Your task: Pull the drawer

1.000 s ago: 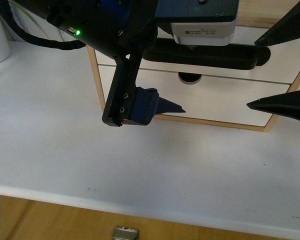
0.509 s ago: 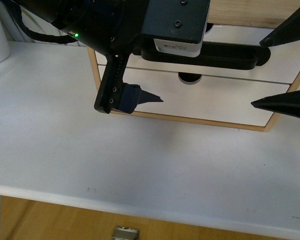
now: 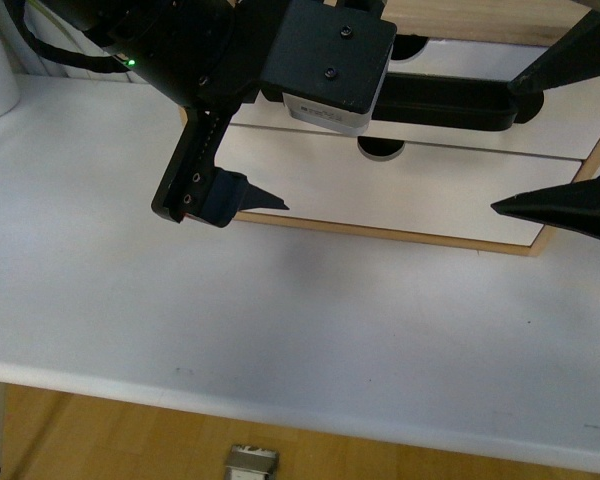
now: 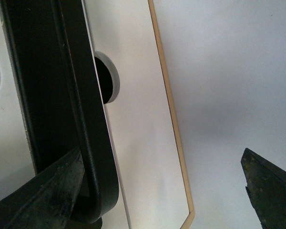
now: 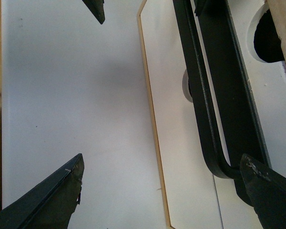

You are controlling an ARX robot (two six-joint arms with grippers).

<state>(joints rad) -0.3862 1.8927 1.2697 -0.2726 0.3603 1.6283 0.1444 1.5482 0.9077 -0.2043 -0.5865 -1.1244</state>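
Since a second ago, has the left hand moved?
Yes. In the front view the left hand slid left, away from the lower notch in the plain drawer front.

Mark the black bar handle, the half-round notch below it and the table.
black bar handle (image 3: pixel 450 105), front view, middle of the visible bar.
notch (image 3: pixel 380 145), front view, its dark hollow.
table (image 3: pixel 280 320), front view, bare white top.

left hand (image 4: pixel 162 152): jaws wide apart | right hand (image 3: pixel 508 146): jaws wide apart

The left arm (image 3: pixel 280 60) hides one end of the black handle (image 3: pixel 450 103) on the drawer (image 3: pixel 560 120); the right gripper (image 3: pixel 502 148) is cropped.
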